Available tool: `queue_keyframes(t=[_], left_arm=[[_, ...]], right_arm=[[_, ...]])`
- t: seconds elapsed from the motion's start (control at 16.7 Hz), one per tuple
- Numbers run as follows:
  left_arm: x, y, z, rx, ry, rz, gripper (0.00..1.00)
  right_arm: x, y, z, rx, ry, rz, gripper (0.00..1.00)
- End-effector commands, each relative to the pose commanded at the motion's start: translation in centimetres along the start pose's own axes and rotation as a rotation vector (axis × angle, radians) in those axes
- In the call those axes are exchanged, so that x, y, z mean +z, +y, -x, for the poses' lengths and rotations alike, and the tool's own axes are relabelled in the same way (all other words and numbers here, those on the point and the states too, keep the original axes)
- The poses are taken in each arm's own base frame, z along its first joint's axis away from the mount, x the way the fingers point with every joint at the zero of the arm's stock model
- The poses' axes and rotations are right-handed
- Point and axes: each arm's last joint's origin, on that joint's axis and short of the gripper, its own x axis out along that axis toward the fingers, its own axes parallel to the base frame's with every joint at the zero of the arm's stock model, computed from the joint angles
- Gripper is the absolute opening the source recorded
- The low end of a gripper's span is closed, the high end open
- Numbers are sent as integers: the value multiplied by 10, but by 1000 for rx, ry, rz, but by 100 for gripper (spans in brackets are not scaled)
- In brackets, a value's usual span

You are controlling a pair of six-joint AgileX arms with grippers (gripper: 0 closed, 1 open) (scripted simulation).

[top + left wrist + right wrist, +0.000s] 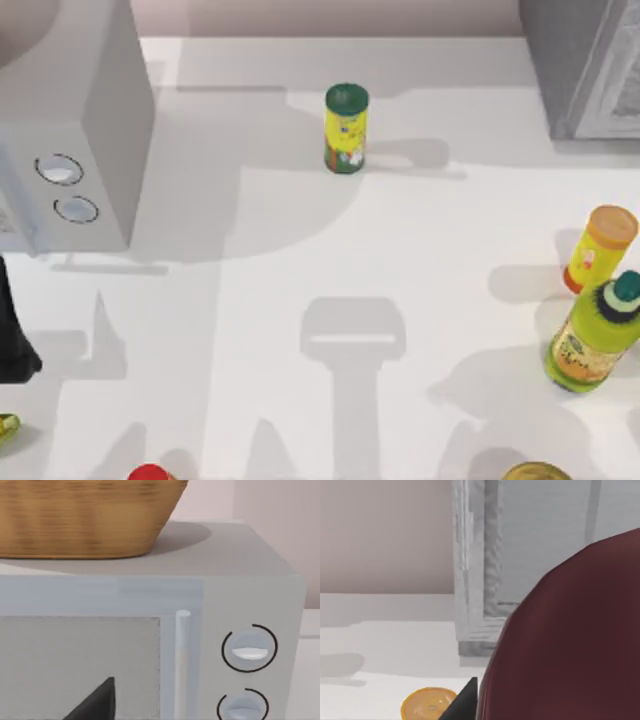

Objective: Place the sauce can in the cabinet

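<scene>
Matt surfaces mostly
Sauce can (570,645) top looked smooth matt maroon; basket (85,515) woven wicker; table (300,260) matt white.

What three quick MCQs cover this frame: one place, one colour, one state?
1. Where's the cabinet in the top view? A) top right corner B) bottom left C) centre
2. Lid colour of the slim yellow can? A) red B) green C) white
3. The sauce can is: A) lying mid-table B) in a basket C) held up by the right gripper
Answers: A, it sits in that corner; B, the lid shows green; C, it sits against the gripper's finger, facing the cabinet. Left arm idle at the left.
</scene>
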Motion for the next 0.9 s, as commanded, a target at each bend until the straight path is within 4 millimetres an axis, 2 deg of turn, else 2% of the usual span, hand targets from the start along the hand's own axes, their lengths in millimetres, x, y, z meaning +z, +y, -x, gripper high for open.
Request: queue_keyframes(t=[0.18,0.3,0.42,0.72,0.9], left_arm=[[0,0,0,0,0,0,100],[0,0,0,0,0,0,100],[0,0,0,0,0,0,100],[0,0,0,0,0,0,100],[0,0,0,0,0,0,100]], right_arm=[[34,0,-3,-23,74,10,0],[71,0,-11,-48,114,18,0],[118,1,-22,-77,120,24,0],[258,7,-56,-120,13,23,0],[315,17,-81,-104,-29,16,0]])
